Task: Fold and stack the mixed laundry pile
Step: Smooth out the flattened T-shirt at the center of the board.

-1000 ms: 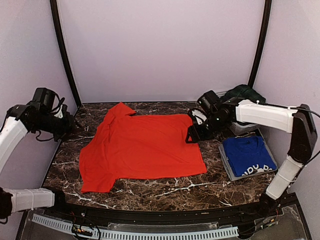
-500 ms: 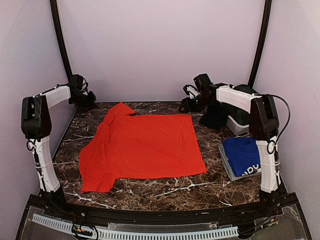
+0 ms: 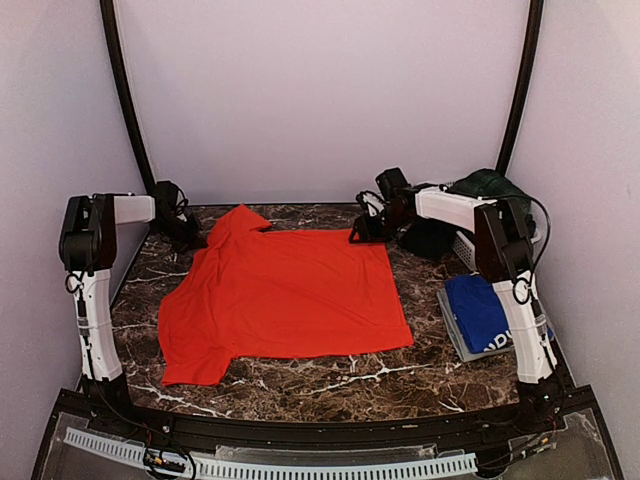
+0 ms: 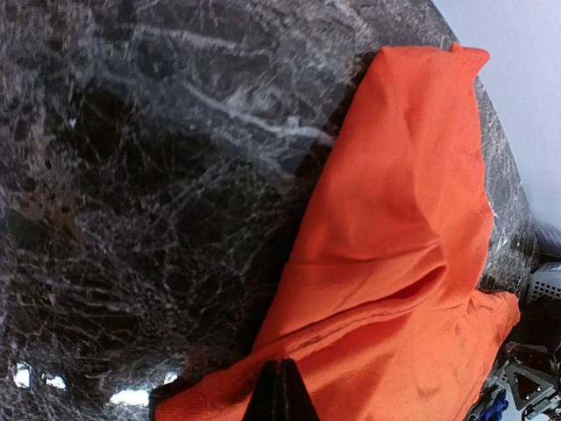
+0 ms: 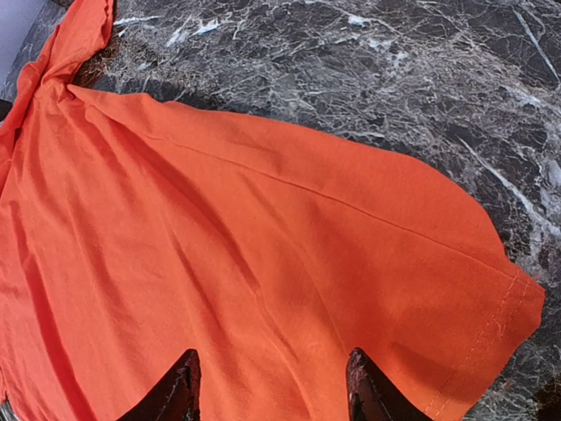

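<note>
The bright red-orange T-shirt (image 3: pixel 285 290) lies spread flat on the dark marble table. My left gripper (image 3: pixel 190 236) is at the shirt's far left edge. In the left wrist view the gripper (image 4: pixel 280 373) is shut, its tips just over the shirt's (image 4: pixel 403 228) hem fold, with no cloth seen between them. My right gripper (image 3: pixel 358 235) is at the shirt's far right corner. In the right wrist view the gripper (image 5: pixel 273 377) is open and empty, low over the shirt (image 5: pixel 263 237). A folded royal blue T-shirt (image 3: pixel 490 305) lies at the right.
The blue shirt rests on a flat grey tray (image 3: pixel 452 335) at the right. A white slotted basket (image 3: pixel 470 252) at the back right holds the dark green tartan skirt (image 3: pixel 487 185). A black garment (image 3: pixel 430 238) lies beside the basket. Bare marble shows along the near edge.
Both arms swung to the back of the table, then came down onto the shirt's far edge: the left at the far left, the right at the far right corner. The shirt has not moved.
</note>
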`<move>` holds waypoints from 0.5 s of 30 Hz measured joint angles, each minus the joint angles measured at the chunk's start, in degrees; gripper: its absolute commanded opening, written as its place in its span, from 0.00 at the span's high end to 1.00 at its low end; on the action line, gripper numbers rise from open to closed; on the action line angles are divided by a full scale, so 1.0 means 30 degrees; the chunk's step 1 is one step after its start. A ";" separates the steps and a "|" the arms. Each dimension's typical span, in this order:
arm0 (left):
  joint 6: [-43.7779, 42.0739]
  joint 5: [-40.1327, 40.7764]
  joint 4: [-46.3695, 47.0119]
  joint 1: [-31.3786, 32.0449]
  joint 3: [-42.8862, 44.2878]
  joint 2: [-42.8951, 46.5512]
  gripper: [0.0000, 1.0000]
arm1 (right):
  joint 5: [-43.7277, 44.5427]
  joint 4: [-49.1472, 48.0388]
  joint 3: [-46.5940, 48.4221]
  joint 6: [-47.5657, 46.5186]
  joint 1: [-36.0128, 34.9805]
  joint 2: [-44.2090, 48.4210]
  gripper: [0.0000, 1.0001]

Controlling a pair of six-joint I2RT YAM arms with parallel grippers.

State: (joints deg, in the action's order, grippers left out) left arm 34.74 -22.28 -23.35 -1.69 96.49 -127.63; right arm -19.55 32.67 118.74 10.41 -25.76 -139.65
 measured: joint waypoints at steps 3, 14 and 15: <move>0.0044 0.0080 0.0262 0.0022 -0.0889 0.0000 1.00 | 0.0007 -0.0058 -0.0015 0.0058 0.0000 -0.0015 0.48; 0.0510 0.0976 0.0219 -0.0889 -0.1698 0.0510 1.00 | 0.0627 -0.0554 -0.1450 0.0204 0.0182 0.0058 0.51; 0.0525 0.1260 0.0168 -0.1129 -0.1865 0.0648 1.00 | 0.0634 -0.0627 -0.1537 0.0204 0.0219 0.0102 0.51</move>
State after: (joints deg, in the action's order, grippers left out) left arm 36.32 -18.50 -22.85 -5.08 90.89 -125.69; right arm -17.65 30.79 114.13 11.03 -25.10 -139.35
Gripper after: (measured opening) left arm 0.004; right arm 0.497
